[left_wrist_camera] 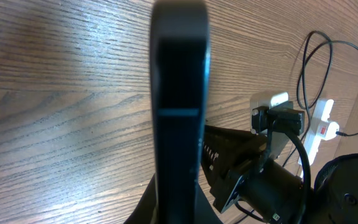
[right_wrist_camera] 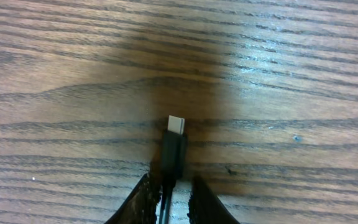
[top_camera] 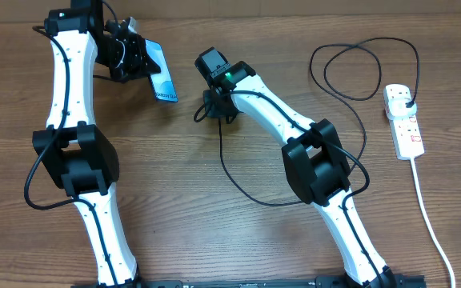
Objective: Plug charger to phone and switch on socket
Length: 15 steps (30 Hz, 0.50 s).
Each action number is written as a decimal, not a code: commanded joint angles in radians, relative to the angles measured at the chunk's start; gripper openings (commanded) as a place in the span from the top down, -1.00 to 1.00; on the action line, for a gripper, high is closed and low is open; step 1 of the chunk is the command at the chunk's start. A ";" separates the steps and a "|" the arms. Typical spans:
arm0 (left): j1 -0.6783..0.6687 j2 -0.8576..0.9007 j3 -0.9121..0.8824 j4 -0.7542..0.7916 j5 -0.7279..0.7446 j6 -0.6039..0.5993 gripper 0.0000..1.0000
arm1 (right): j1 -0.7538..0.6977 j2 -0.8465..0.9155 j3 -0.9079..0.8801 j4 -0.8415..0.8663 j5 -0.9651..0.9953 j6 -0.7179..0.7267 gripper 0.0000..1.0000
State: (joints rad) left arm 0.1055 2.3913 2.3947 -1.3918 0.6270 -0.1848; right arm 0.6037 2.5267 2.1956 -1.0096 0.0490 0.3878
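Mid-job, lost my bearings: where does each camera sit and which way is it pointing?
Overhead: fixed above the table, looking straight down; left arm, right arm, phone, socket show.
Left wrist: on the left arm, looking along its jaws past the gripped phone's dark edge; the right arm shows beyond.
Right wrist: on the right arm, facing down at bare wood; its jaws pinch the charger tip.
Shared: overhead and left wrist both show the phone and socket.

Phone (top_camera: 160, 76): lit blue, tilted, at your left.
Socket (top_camera: 404, 124): white strip, at your right.
Charger (right_wrist_camera: 174, 151): black, plugged into it; silver-ended tip.
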 commanded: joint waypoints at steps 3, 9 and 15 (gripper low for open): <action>0.007 -0.042 0.016 0.001 0.021 0.005 0.92 | 0.004 0.023 0.001 0.017 -0.025 -0.003 0.73; 0.007 -0.042 0.016 0.003 0.023 0.005 0.92 | 0.004 0.023 -0.004 0.013 -0.026 -0.003 0.75; 0.007 -0.042 0.016 0.005 0.028 0.005 0.92 | -0.002 0.023 -0.004 -0.006 -0.028 0.001 0.56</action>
State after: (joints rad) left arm 0.1055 2.3913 2.3947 -1.3911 0.6273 -0.1848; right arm 0.6037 2.5286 2.1956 -1.0023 0.0235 0.3874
